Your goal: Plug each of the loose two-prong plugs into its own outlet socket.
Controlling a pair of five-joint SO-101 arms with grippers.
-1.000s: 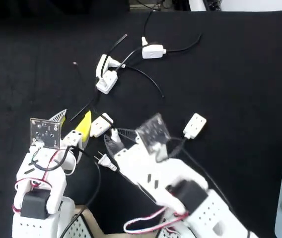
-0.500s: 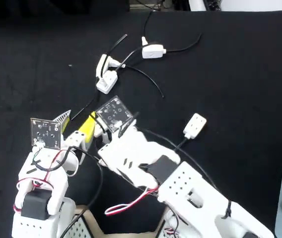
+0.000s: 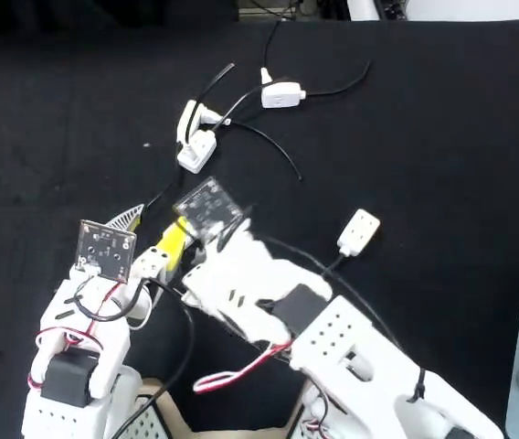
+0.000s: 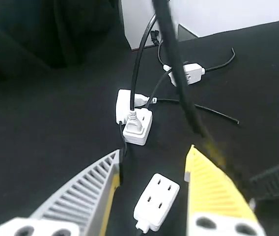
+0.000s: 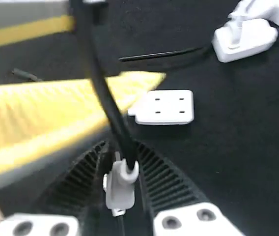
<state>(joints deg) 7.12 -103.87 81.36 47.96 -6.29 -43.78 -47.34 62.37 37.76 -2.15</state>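
Plug, pinched in right claw, should be squared to socket, apparently well below half-open left claw.

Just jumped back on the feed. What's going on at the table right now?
The right gripper is shut on a white plug, with the black cable trailing up from it. It holds the plug close to a white outlet socket lying on the black table. The left gripper is open, with its fingers well above that same socket. The plug is not yet in. Farther back lie one plugged pair and a second pair. A spare socket lies apart with nothing plugged in.
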